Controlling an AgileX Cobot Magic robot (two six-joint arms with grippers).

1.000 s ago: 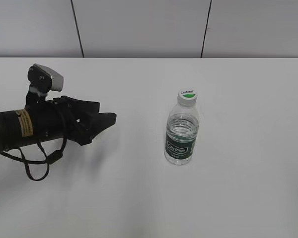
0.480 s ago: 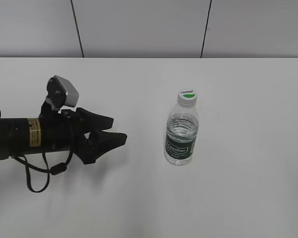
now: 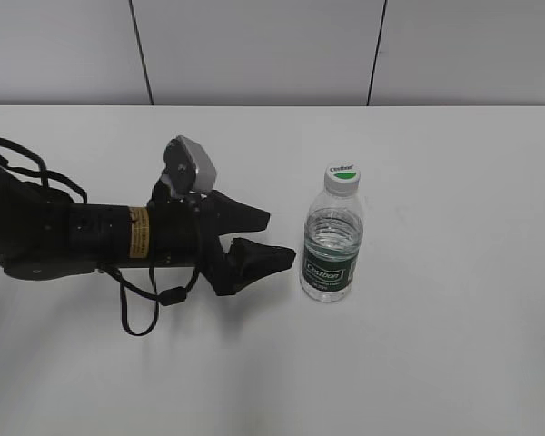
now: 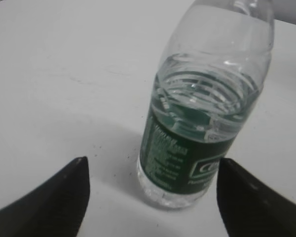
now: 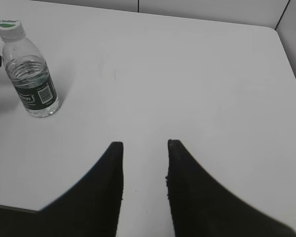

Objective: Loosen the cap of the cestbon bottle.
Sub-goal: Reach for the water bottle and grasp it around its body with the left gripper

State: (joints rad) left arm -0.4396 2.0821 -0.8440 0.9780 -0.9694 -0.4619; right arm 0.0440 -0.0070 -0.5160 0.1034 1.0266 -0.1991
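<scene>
We see ribbed clear cestbon bottle (image 3: 332,243) frame centre, white cap (image 3: 342,175) on | left pincer (image 3: 271,238) spread wide, empty, beside it | right pincer (image 5: 145,144) parted, empty | smooth white bench (image 3: 454,318)

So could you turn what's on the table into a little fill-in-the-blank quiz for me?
1. The bottle stands upright on the white table with its white cap screwed ____.
2. The band around the bottle's lower half is dark ____.
3. The left pincer sits beside the bottle with its jaws ____, not touching it.
4. The right pincer holds ____.

Missing words: on; green; open; nothing
</scene>
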